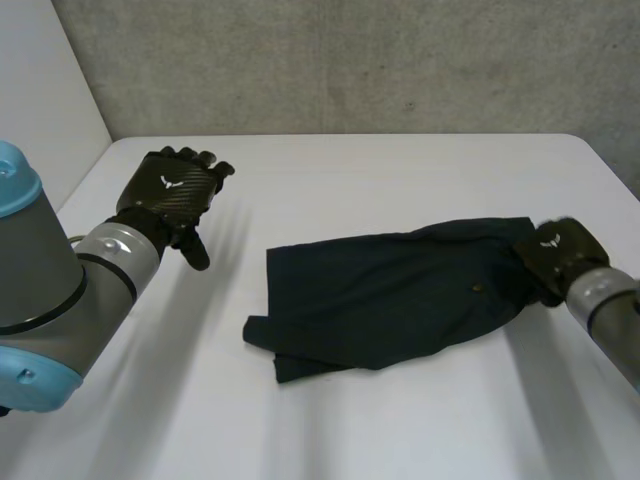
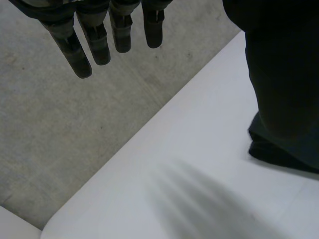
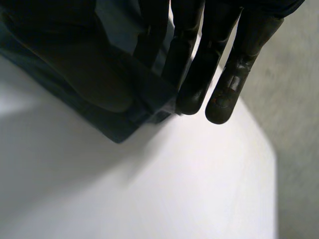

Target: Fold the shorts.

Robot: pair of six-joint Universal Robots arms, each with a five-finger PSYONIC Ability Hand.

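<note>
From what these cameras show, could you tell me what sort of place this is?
Probably a robotics lab bench: a white table against a concrete wall, with robot arms beside dark shorts.

Robot test lab: bare white table (image 1: 400,420), plain concrete wall (image 1: 350,60) at 12 o'clock, robot arm (image 1: 60,290) at 9 o'clock.

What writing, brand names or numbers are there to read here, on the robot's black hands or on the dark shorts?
No words, letters or numbers can be read.
left hand: a small white emblem on its back, a shape, not letters.
right hand: a matching mark on its back, also no letters.
shorts: plain dark cloth; one tiny dot, too small to tell what it is.
</note>
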